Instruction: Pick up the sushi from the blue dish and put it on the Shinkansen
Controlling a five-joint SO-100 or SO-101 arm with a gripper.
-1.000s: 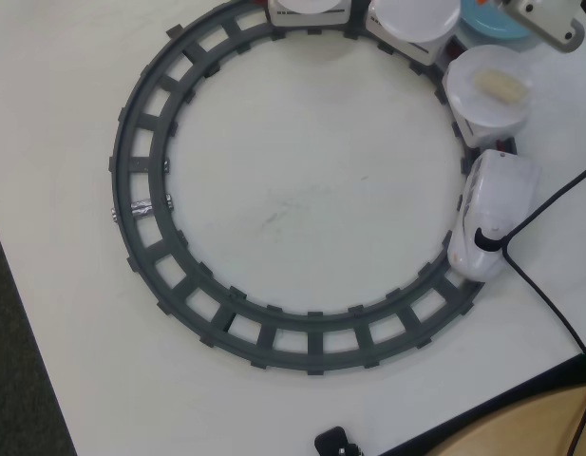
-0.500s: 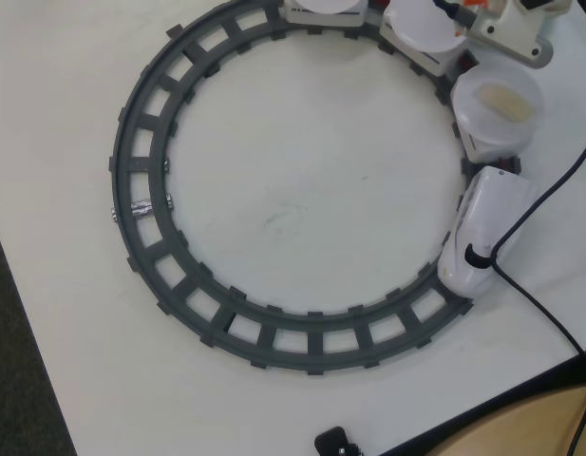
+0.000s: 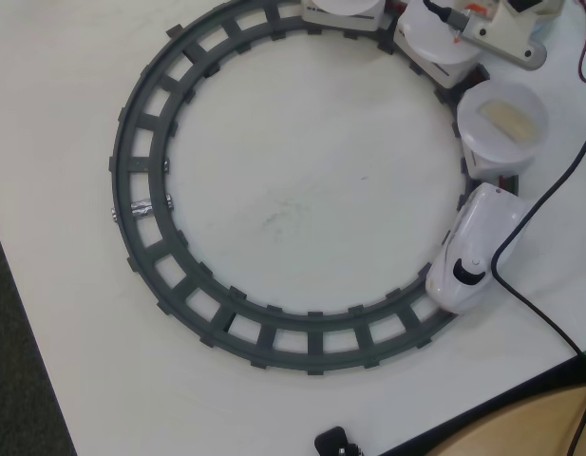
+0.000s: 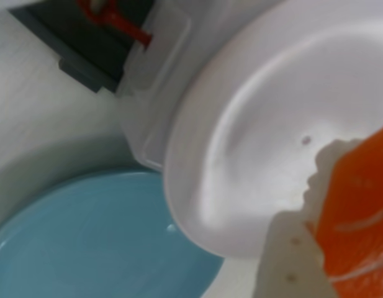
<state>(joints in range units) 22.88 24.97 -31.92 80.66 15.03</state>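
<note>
In the wrist view my gripper (image 4: 340, 254) is shut on the sushi (image 4: 359, 211), an orange salmon piece with white stripes over white rice. One pale finger (image 4: 290, 264) shows beside it. The sushi hangs over the near rim of a round white plate (image 4: 272, 124) on a Shinkansen car. The blue dish (image 4: 92, 242) lies below left of that plate and holds nothing that I can see. In the overhead view the gripper (image 3: 463, 27) is over the car plate (image 3: 437, 38) at the top right. The Shinkansen nose (image 3: 468, 252) sits on the track at the right.
The grey circular track (image 3: 145, 142) fills the table. The car plate (image 3: 504, 123) behind the nose holds a pale whitish piece (image 3: 509, 118). A black cable (image 3: 549, 190) runs along the right side. The table edge (image 3: 520, 389) cuts the lower right corner.
</note>
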